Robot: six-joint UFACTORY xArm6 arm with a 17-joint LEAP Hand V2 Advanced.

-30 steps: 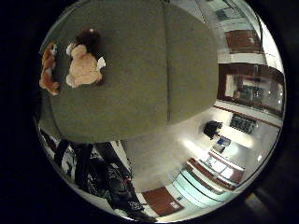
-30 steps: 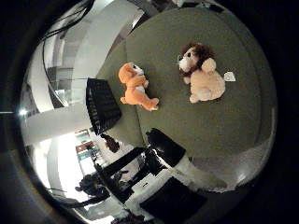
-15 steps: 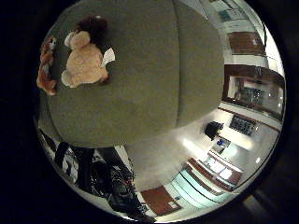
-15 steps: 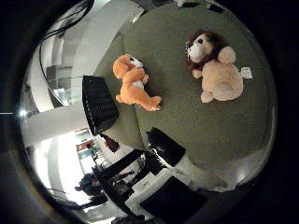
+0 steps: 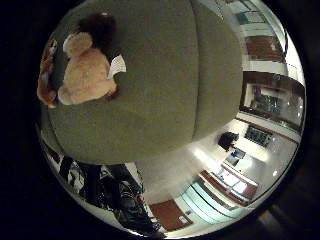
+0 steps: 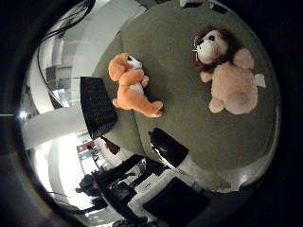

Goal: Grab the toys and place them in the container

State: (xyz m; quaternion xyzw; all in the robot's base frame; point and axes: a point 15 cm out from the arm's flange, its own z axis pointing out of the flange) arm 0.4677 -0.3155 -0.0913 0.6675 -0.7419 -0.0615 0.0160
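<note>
— Spreading under the palm is what, exactly?
— An olive-green worktop, rounded at its edge, filling most of both views.
— And on it?
— A tan lion plush with a dark brown mane lies close to the palm, a white tag at its side. An orange dog plush lies near it, apart.
— The container?
— A black mesh basket stands just beside the worktop's edge, nearest the dog.
— The robot hand?
— Out of sight; I cannot tell its state.
</note>
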